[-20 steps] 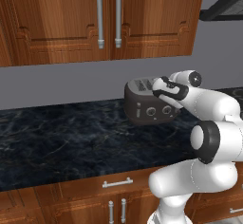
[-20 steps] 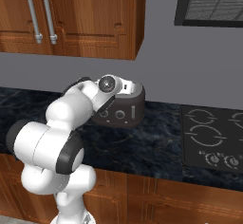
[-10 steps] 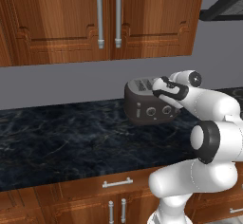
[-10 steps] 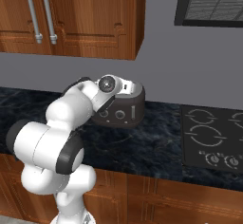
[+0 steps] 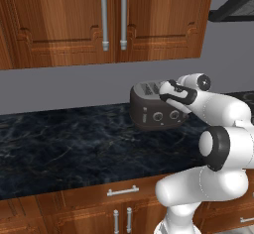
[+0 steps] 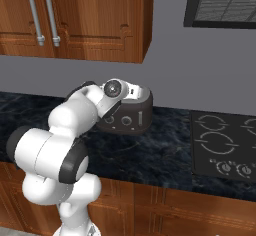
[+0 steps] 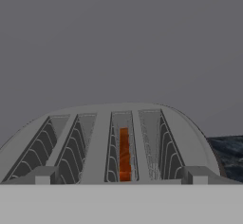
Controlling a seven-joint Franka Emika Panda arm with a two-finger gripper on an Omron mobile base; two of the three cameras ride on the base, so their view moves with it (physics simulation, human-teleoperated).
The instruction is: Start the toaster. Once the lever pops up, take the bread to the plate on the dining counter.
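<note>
The toaster (image 5: 158,110) sat on the black stone worktop (image 5: 64,146) against the grey wall (image 5: 59,87), below the wooden wall cupboards (image 5: 106,20). In the hand view its four slots ran away from the camera, and the bread (image 7: 124,154) stood on edge deep in the third slot from the toaster's left, glowing orange-brown between the wire guides. On the toaster's front, left of the two round knobs, the lever (image 5: 144,114) showed as a small pale tab.

That slice looked light, stiff and brittle, a dry thing likely to crumble under a hard squeeze. My read: pinch it gently across its flat faces at the top edge once it rises clear of the slot, and lift straight up so it doesn't scrape the wires. The lever seemed a small target, better pushed from above with one fingertip than gripped.

The arm rose from the base, bent sharply at the elbow, and reached forward so the hand hung just over the toaster's near top edge, looking along the slots toward the wall. The gripper (image 7: 118,176) was spread to its full width, fingertips either side of the slots, holding nothing.
</note>
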